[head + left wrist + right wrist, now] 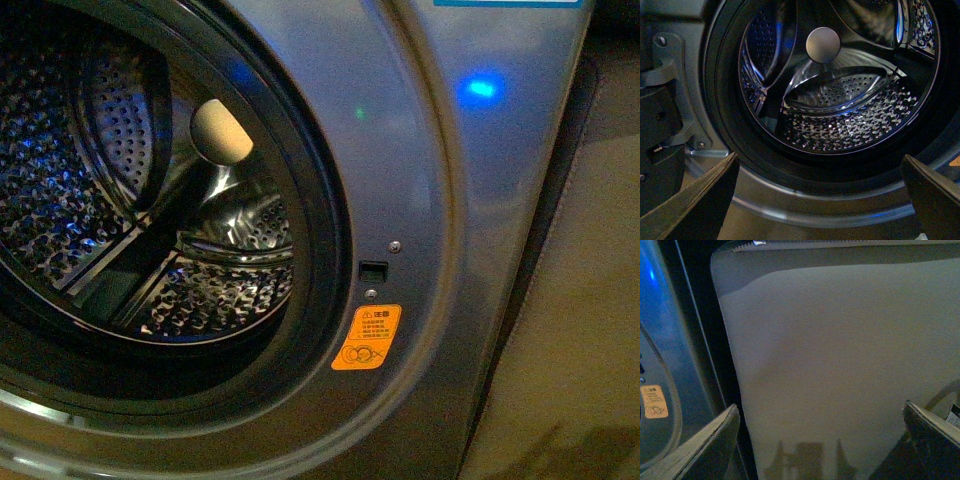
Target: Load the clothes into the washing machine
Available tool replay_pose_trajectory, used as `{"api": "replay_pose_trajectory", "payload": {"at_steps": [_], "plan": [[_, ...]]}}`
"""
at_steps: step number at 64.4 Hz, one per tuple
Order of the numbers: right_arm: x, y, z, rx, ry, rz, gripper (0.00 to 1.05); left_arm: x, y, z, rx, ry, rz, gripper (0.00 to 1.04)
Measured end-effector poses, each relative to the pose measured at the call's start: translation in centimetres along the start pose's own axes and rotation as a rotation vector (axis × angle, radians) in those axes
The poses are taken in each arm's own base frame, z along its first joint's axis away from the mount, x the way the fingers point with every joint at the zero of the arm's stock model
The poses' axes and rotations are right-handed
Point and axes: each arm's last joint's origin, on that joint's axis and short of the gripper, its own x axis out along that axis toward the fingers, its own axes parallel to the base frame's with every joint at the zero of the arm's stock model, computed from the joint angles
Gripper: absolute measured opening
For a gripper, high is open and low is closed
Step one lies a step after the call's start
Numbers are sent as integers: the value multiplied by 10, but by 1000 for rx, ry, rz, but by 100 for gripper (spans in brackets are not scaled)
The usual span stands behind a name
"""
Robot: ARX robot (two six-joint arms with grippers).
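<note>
The washing machine (pixel 420 200) is silver-grey and fills the front view, its round port open. Inside the black rubber rim (pixel 325 250) I see the perforated steel drum (pixel 60 200), and an orange sticker (pixel 366 337) sits beside the port. No clothes show in any view. My left gripper (pixel 820 200) is open, facing the drum (pixel 840 125) just outside the port, with nothing between its fingers (pixel 700 200). My right gripper (pixel 822 440) is also open and holds nothing. It points at a pale fabric surface beside the washing machine (pixel 670 340).
A grey-beige padded fabric panel (pixel 580 330) with a zipper (pixel 757 243) along one edge stands right of the machine. A blue light (pixel 481 88) glows on the machine's front. A grey hinge bracket (pixel 670 75) is fixed beside the port.
</note>
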Motion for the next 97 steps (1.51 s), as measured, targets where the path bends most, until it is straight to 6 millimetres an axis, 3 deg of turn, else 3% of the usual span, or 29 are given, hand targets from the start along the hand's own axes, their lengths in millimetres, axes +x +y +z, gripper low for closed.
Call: {"api": "replay_pose_trajectory", "payload": {"at_steps": [33,43,48,60,67,72,86,90,97], "plan": [[0,0,0,0,0,2,97,0,0,0,0,0,0,98],[7,-8,10,-29,-50,407,97,0,0,0,0,0,1,98],[11,-16,25,-39,-92,487,97,0,0,0,0,0,1,98],[29,-51,70,-94,-206,404,97,0,0,0,0,-1,0,98],[44,-85,91,-110,-216,290,97,0,0,0,0,0,0,98],[57,-119,98,-84,-144,165,97,0,0,0,0,-1,0,98],[65,-207,84,53,151,-67,97,0,0,0,0,-1,0,98],[62,-224,72,103,253,-90,97,0,0,0,0,-1,0,98],[53,-243,33,197,438,-113,97,0,0,0,0,-1,0,98]]}}
